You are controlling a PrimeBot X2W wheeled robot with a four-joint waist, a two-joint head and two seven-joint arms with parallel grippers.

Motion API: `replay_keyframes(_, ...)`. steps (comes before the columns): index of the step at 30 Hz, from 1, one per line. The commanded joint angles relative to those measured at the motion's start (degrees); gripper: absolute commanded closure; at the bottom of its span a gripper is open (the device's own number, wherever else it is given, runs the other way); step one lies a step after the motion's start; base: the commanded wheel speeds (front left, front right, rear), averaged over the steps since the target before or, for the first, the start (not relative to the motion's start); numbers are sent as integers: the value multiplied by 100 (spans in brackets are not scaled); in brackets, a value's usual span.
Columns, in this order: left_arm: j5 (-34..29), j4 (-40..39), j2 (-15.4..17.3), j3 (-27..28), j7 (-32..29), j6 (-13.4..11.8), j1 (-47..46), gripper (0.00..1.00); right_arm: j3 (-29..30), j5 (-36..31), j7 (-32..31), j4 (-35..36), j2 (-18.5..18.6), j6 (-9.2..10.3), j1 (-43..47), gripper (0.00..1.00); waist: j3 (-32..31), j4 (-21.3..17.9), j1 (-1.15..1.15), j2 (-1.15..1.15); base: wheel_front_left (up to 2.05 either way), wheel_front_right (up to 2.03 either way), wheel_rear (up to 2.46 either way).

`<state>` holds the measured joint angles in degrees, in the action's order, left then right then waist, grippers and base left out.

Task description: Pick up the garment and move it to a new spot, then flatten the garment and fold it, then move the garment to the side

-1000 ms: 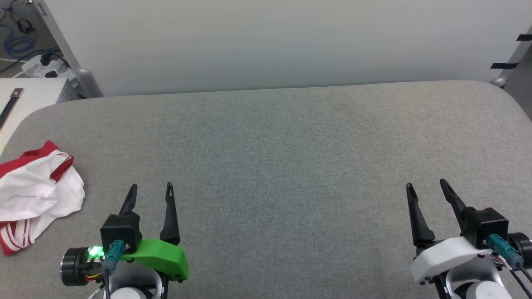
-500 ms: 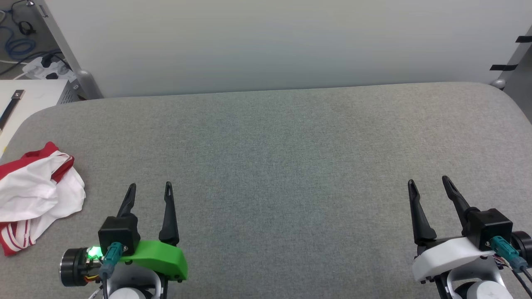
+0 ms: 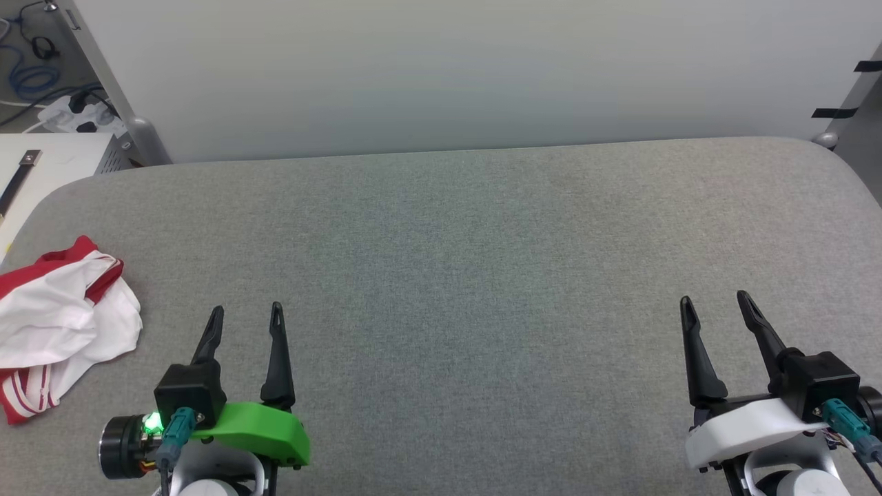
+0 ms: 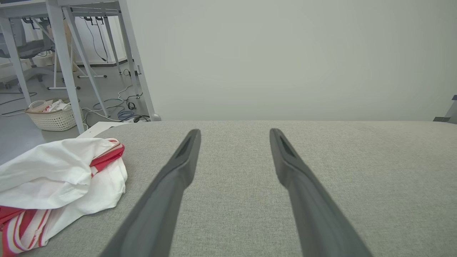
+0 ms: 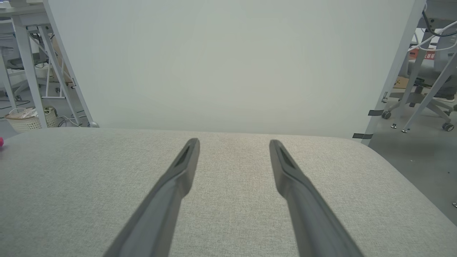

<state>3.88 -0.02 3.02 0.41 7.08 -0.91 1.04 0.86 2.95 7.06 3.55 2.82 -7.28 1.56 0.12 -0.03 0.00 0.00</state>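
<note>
The garment (image 3: 58, 327), red and white soft cloth with striped trim, lies crumpled in a heap at the left edge of the grey table (image 3: 455, 262). In the left wrist view the garment (image 4: 57, 178) sits left of my fingers. My left gripper (image 3: 246, 317) stands open over the table's front left, a short way right of the heap, holding nothing. At the front right my right gripper (image 3: 715, 306) is open too, far from the cloth. The open left gripper (image 4: 234, 132) and open right gripper (image 5: 234, 142) both point across bare cloth-covered tabletop.
A pale wall panel (image 3: 441, 69) rises behind the table's far edge. A white side surface (image 3: 41, 165) and cables sit at the far left. A wicker basket (image 4: 53, 114) stands on the floor by metal table legs. Chairs stand off to the right (image 5: 425, 89).
Both grippers have stayed in place. The garment has not moved.
</note>
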Motion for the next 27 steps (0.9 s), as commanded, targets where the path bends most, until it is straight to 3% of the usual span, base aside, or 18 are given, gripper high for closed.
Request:
replay_keyframes(1, 63, 28, -7, 25, 59, 18, 20, 0, 5, 70, 70, 36, 3, -11, 58, 0, 2, 0, 0, 0, 0, 0, 0)
replay_keyframes(27, 244, 155, -10, 44, 369, -22, 61, 0, -9, 208, 376, 43, 4, -15, 145, 0, 33, -8, 0, 0, 0, 0, 0)
